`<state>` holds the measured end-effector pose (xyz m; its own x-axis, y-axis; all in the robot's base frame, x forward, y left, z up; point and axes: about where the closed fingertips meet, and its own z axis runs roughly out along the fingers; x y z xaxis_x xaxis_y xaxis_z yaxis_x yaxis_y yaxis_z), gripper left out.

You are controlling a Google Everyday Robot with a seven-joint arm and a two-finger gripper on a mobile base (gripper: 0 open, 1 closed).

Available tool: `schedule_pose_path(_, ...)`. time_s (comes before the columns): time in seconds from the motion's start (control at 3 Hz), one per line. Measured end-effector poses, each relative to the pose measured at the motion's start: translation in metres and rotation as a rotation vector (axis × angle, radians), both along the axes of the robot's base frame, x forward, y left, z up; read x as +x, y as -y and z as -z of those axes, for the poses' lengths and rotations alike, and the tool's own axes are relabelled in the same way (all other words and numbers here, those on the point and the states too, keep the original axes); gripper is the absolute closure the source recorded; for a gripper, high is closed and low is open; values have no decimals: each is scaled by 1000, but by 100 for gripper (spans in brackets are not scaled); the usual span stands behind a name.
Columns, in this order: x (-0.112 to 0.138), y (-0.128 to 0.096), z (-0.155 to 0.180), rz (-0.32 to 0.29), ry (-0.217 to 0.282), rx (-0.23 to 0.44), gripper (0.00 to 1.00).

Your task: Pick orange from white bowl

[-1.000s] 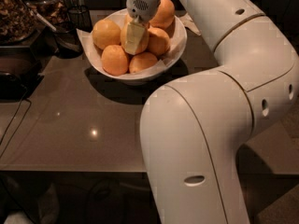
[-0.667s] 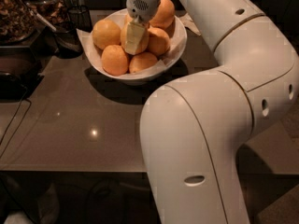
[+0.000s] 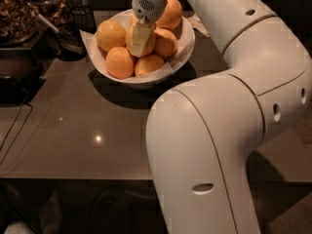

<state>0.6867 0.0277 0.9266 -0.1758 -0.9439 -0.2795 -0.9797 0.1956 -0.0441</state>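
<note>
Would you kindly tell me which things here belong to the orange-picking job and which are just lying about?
Job in hand: pale yellowish round orange; wide glossy white ceramic bowl; gripper, down over the middle of the fruit pile.
Lying about: deeper-orange fruits sharing the bowl; small dark wire cup behind it; glossy grey-brown tabletop.

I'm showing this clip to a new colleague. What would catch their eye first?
The huge white robot arm fills the right half of the view, bending up toward the far side of the table. Next comes the white bowl heaped with oranges at top centre, with the gripper down in the middle of the pile.
</note>
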Motion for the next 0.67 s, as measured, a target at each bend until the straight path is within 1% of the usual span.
schedule_pose_path(0.33, 0, 0, -9, 0, 0, 0, 13)
schedule_pose_path(0.67, 0, 0, -8, 0, 0, 0, 0)
